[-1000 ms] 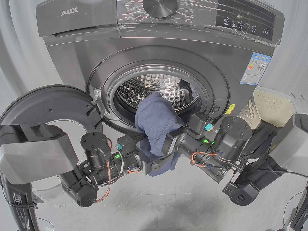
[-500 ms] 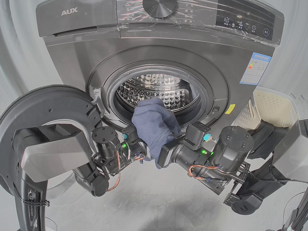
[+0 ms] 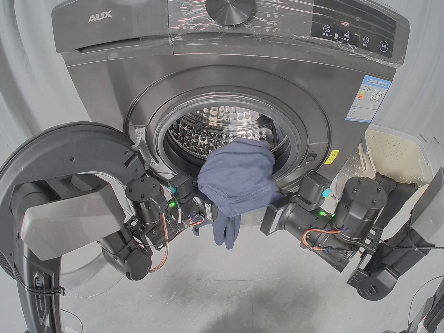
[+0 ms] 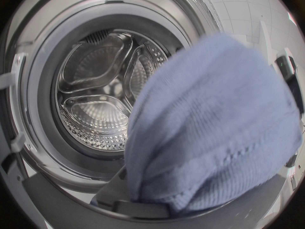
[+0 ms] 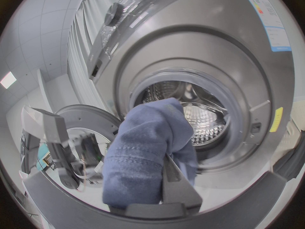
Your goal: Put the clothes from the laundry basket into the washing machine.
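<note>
Blue knit garment hangs across the door opening of the washing machine, pinched in the closed right gripper, apparently for feeding into the drum; the left gripper grips it too.

Left arm: low on my left side, elbow bent, forearm pointing inward and forward.
Left wrist: roughly level, green light lit on top.
Left claw: clamped on the blue garment, my fingertips buried under the cloth.
Right arm: low on my right side, elbow bent out wide, forearm angled inward toward the left one.
Right wrist: tipped slightly downward.
Right claw: closed on the same garment, one grey finger showing against the cloth.
Spacing: claws near each other, apart.
</note>
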{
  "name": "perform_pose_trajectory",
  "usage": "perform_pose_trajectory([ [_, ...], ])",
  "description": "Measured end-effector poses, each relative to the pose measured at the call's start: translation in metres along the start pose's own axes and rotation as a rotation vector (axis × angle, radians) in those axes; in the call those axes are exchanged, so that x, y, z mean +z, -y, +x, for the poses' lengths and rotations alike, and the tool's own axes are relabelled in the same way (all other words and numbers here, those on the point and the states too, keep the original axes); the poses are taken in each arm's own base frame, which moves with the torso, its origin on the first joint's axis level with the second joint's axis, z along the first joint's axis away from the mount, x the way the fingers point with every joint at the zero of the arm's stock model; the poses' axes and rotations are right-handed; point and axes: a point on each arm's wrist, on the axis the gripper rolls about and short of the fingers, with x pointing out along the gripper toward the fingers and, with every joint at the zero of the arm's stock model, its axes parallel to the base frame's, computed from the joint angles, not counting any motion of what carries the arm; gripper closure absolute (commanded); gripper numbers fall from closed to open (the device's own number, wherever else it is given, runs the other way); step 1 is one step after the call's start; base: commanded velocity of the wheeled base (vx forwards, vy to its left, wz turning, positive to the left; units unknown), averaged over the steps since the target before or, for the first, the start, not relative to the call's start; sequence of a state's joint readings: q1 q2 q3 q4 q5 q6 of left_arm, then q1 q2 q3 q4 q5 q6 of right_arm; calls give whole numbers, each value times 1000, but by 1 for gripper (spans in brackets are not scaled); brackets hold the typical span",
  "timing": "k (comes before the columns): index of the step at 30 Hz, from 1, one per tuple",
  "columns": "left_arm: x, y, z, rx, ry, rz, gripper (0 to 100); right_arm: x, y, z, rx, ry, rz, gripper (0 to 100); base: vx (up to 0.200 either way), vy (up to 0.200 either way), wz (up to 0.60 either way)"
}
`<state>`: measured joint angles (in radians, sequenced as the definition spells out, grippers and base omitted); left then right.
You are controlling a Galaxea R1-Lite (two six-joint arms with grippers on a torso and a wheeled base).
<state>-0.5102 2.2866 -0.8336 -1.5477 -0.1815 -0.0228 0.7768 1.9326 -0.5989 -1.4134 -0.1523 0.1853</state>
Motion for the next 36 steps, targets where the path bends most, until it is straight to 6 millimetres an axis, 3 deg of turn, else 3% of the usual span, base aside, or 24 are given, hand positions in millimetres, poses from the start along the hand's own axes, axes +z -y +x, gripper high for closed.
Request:
perform_pose_trajectory([
  [6, 25, 6, -15, 1, 28, -14, 100, -12, 21, -8, -50, -54, -11, 100, 0, 0, 0],
  [7, 29, 7, -17, -1, 32, -14, 100, -14, 23, -8, -53, -58, -12, 0, 0, 0, 0],
  [17, 63, 20, -54, 2, 62, -17, 100, -27, 19, -12, -6, -98, -28, 0, 0, 0, 0],
  [24, 83, 25, -75, 14, 96, -20, 100, -48, 21, -53, 72, -266, -95, 0, 0, 0, 0],
  [29, 81, 27, -87, 16, 67, -27, 100, -53, 29, -75, 76, -338, -116, 0, 0, 0, 0],
  [36, 65, 38, -99, -10, -15, -29, 100, -53, 37, -81, 48, -354, -115, 0, 0, 0, 0],
])
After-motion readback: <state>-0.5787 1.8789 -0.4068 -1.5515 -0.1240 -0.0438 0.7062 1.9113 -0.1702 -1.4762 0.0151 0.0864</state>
